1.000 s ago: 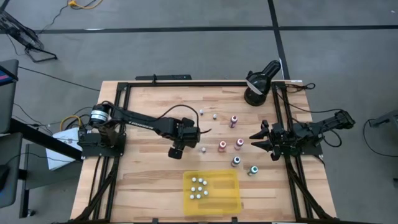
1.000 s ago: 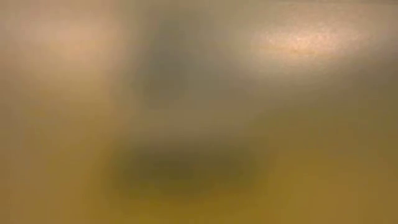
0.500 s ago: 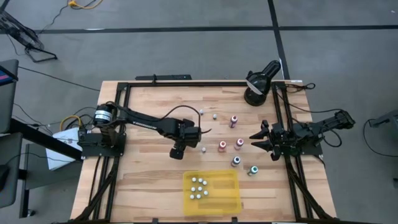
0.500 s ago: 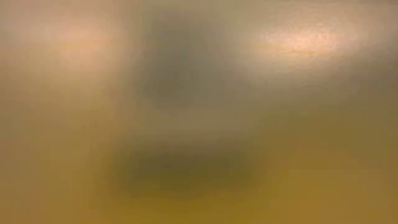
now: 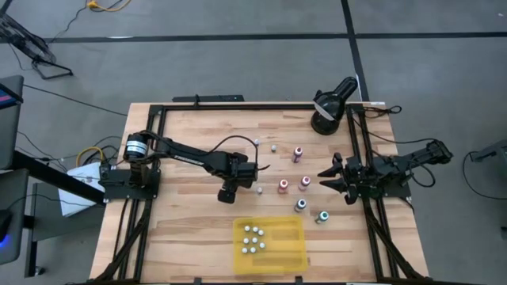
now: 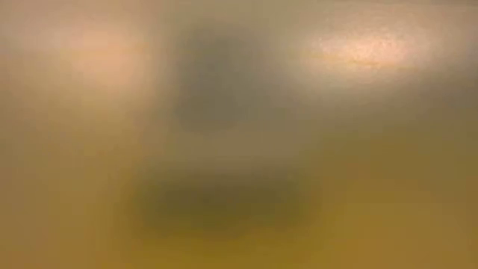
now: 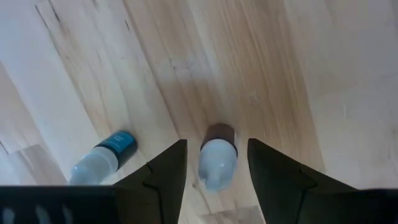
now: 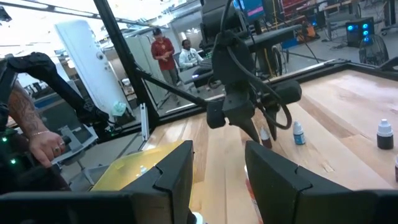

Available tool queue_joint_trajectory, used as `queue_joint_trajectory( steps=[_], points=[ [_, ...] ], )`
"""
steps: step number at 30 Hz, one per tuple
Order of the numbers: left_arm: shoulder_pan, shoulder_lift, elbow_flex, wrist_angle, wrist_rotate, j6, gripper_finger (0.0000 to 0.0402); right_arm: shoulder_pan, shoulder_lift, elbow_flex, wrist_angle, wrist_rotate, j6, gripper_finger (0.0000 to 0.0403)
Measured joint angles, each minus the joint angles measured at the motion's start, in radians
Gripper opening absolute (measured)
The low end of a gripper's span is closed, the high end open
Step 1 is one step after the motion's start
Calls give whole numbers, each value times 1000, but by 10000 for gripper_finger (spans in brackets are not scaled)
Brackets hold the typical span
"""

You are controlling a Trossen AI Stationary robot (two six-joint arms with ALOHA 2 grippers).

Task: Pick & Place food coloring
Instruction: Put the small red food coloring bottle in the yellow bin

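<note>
Left gripper (image 7: 216, 163): your left arm reaches over the table's middle; its fingers (image 7: 163, 168) are spread on either side of a bottle, not yet closed on it.
Brown bottle (image 7: 217, 162): you see it between those fingers, upright, white cap toward the camera.
Blue bottle (image 7: 104, 157): standing on the wood just beside the brown one.
Right gripper (image 5: 326, 177): parked at the table's right edge, fingers apart, holding nothing.
Other bottles (image 5: 283, 186): scattered between your two grippers.
Yellow tray (image 5: 295, 249): at the near edge, with several white-capped bottles (image 5: 252, 237) inside.
Low view: too blurred to tell you anything.
</note>
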Motion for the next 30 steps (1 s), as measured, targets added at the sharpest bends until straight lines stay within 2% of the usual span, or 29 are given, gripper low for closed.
queue_joint_trajectory(
  steps=[3, 13, 21, 30],
  points=[
    [0, 0, 0, 0, 0, -1, 146, 0, 0, 0, 0, 0, 0, 137],
    [0, 0, 0, 0, 0, -15, 63, 0, 1, 0, 0, -1, 0, 138],
    [-3, -24, 0, 1, 1, -34, 81, 0, 1, 0, 0, -1, 0, 139],
    [-21, -130, 0, -2, 48, -62, 65, 0, 1, 0, 0, -1, 0, 137]
  ],
)
